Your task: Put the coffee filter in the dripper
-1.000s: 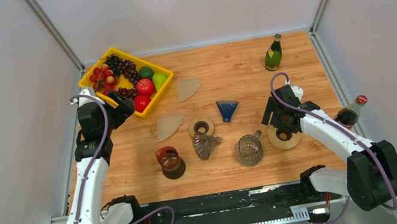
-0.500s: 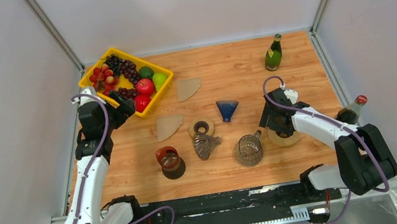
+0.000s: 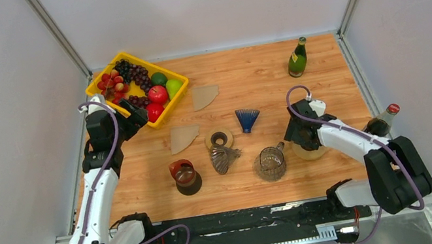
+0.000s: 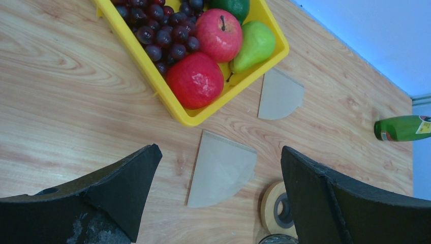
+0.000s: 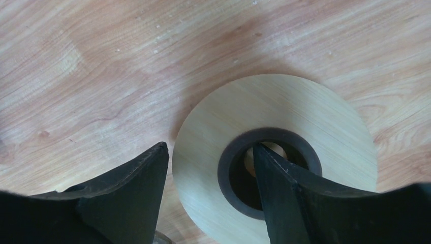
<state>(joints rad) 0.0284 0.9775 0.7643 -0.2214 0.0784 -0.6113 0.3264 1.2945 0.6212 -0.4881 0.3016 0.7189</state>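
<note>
On the surface left of centre, near filter (image 3: 183,138): a flat, tan paper fan with one curved edge and two straight edges, one of them crimped. It lies close to the corner of the yellow tray (image 4: 195,119), not touching it.
Far filter (image 3: 204,96): same colour and fan shape, lying flat just off the tray's right corner.
Drippers: a blue ribbed cone (image 3: 247,119) and a brown ribbed cone (image 3: 224,158) sit near the middle, both apart from the filters.
Left hand (image 4: 218,157): released, fingers spread wide, hovering beside the tray. The wrist view shows the near filter in the gap between them.
Right hand (image 5: 208,150): closing, low over a wooden ring (image 5: 305,117). One finger is at the ring's dark centre hole, the other just outside its rim.
Second ring (image 3: 219,139): between the near filter and the brown cone.
</note>
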